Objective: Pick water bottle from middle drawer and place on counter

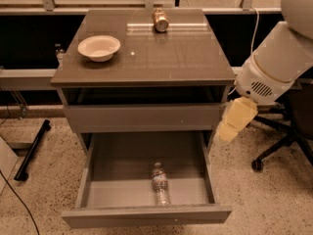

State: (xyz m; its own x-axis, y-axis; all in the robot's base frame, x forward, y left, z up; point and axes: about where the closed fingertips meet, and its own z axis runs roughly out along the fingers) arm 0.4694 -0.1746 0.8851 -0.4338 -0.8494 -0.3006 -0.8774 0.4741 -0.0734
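Camera view: cream-coloured two-finger gripper [230, 124] hangs beside right front corner of cabinet, outside open drawer, level with closed panel above it. Released or clenched: cannot tell. Nothing seen held.

Small clear ribbed plastic water bottle [160, 184] lies down-left of gripper, on its side, long axis front-to-back, white cap toward back. Rests on pale floor of wide grey-brown middle drawer [117, 160], near front wall.

Glossy grey-brown counter [166, 58] up-left of gripper: smooth, flat. On it: white round bowl [99, 47], copper-tan metal can [160, 19], well apart.
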